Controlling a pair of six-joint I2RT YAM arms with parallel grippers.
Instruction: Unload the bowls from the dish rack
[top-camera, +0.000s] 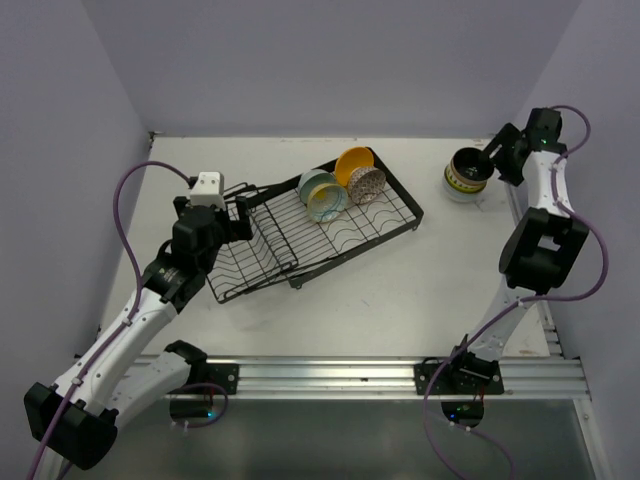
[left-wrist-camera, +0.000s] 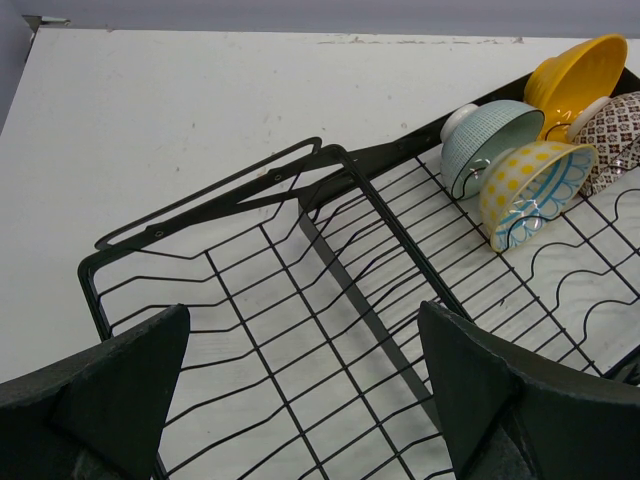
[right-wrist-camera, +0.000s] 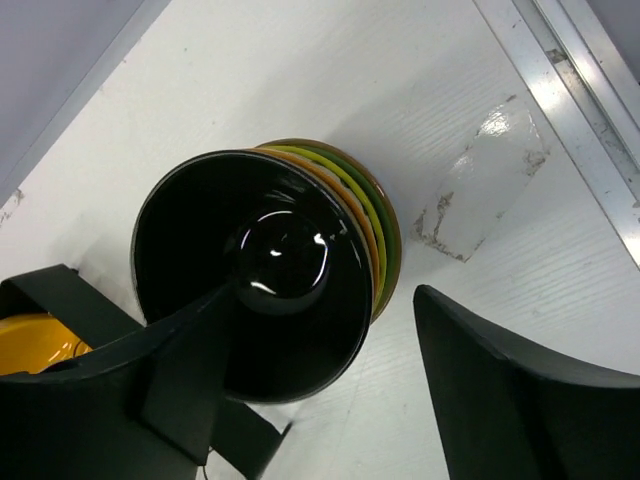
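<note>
The left end effector hangs over the basket end of the rack. Its jaws are spread wide and grip nothing, with only the wires below them. The rack lies slantwise on the white surface, left of the middle.

Four bowls sit bunched at the rack's far right end, all tipped on their sides. A teal bowl has a dotted bowl with a blue-lined inside leaning against it. A yellow bowl sits behind them at the corner. A brown patterned bowl lies furthest right.

Further right, well apart from the rack, a stack of bowls stands upright near the surface's far right corner. A black bowl sits on top, with orange and lime rims showing beneath it.

The right end effector is at this stack with its jaws parted, not clamped. One finger reaches over the rim into the black bowl, and whether it touches the inside I cannot tell. The other finger stands outside, clear of the stack, with bare surface showing between.
</note>
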